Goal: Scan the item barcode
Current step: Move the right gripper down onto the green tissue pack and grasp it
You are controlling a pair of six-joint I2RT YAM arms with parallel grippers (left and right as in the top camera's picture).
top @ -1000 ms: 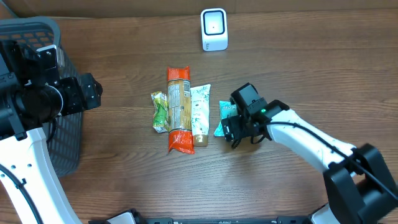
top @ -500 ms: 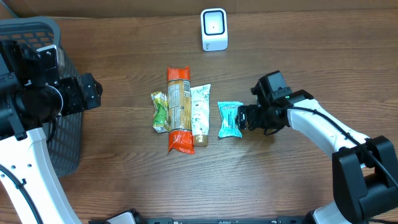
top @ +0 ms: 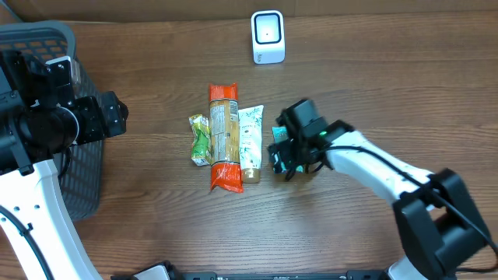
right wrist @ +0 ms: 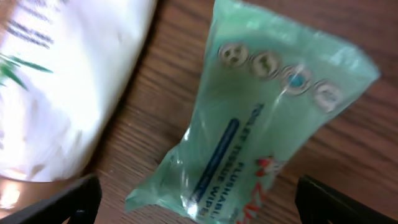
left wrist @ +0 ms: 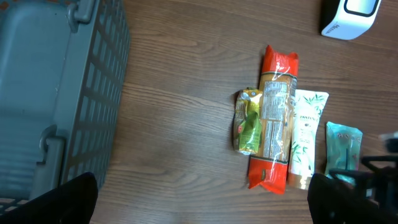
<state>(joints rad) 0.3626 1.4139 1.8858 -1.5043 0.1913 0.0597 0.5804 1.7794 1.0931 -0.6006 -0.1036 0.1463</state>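
Now | right gripper (right wrist: 196,202): jaws wide, poised over the teal wipes packet (right wrist: 261,124), not gripping | packet: flat on the table (top: 389,78), just beside the white tube (top: 250,144), on its right | left gripper (left wrist: 199,205): jaws wide, empty, well left of the tube, beside the basket (left wrist: 62,93).

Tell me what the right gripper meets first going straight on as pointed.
Most likely the teal wipes packet, lying squarely ahead of the right gripper, between its open fingers; depth is unclear.

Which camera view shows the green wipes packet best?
Right wrist: the wipes packet fills the frame and its print is partly readable. Overhead, the right arm hides most of it. Left wrist shows it small, near the right edge.
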